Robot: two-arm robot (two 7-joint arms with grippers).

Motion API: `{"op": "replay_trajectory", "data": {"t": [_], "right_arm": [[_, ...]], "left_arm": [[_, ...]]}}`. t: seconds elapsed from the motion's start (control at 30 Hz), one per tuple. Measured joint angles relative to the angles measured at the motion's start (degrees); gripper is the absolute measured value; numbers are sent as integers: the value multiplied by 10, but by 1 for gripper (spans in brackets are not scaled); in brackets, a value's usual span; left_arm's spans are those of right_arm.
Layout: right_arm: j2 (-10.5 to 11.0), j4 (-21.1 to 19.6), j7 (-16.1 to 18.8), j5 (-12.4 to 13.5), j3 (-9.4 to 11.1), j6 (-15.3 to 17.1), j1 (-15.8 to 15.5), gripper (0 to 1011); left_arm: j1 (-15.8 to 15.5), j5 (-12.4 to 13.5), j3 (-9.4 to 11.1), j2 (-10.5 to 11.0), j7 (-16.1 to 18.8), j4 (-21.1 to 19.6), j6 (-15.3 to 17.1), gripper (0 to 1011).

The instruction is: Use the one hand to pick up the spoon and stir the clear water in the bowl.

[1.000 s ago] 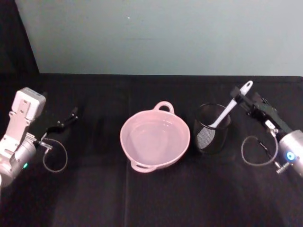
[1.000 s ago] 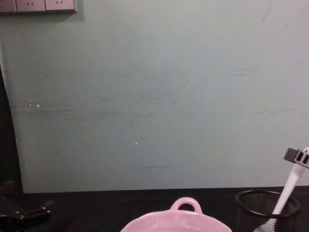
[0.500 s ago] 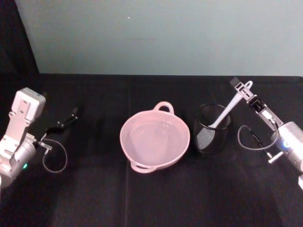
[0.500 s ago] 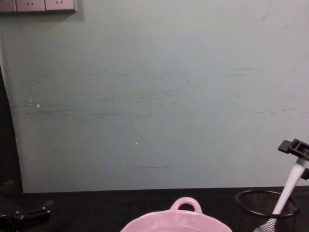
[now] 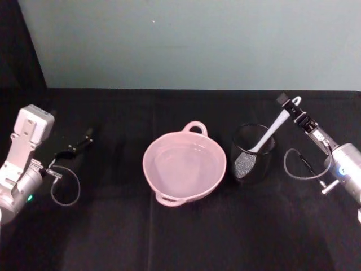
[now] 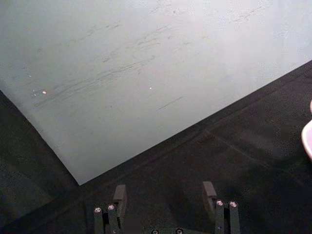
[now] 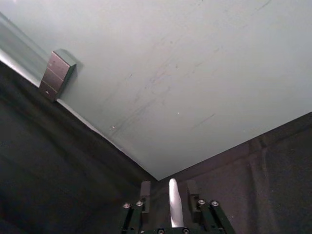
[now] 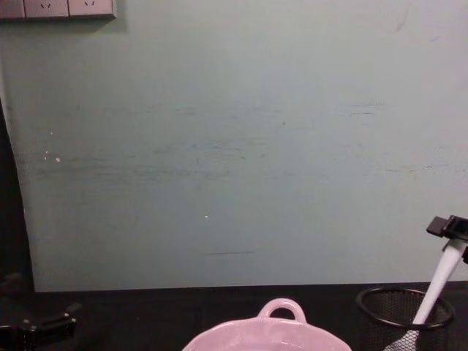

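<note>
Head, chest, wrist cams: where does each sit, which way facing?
Head: on the robot's head, looking down at the table; shows bowl, mesh cup, spoon, left gripper parked left, right gripper at the spoon's handle.
Chest: lower, facing the wall across the table; right gripper at its right edge.
Left wrist: on the left arm, facing wall and table; left gripper open.
Right wrist: on the right arm, likewise; right gripper, spoon handle.
Head and chest share bowl, mesh cup, spoon.

One bowl [image 5: 148, 164], one spoon [image 5: 269, 132], one mesh cup [image 5: 243, 165].
</note>
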Motion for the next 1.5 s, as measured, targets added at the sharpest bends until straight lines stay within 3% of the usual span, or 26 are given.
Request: {"op": "replay_trajectory", "data": {"t": [0.4,0.63,0.87,1.17,1.4,1.5], "right_arm": [[32,-32,-9,-20,-16,-28,-15,116],[46,-55,-13,-37,-21,-40,-19,110],[81,-115,-22,-110,-37,-49,-14,110],[124,-189,-28,-209,-56,-32,17,110],[145,-225,-27,-255,-66,4,48,110],[146,-228,-27,-262,-67,13,54,110]], "left_arm": [[0,0,0,0,0,0,0,1011],[0,0,0,0,0,0,0,1011],[0,0,0,0,0,0,0,1011],[0,0,0,0,0,0,0,1011],[0,0,0,0,0,0,0,1011],[0,0,0,0,0,0,0,1011]]}}
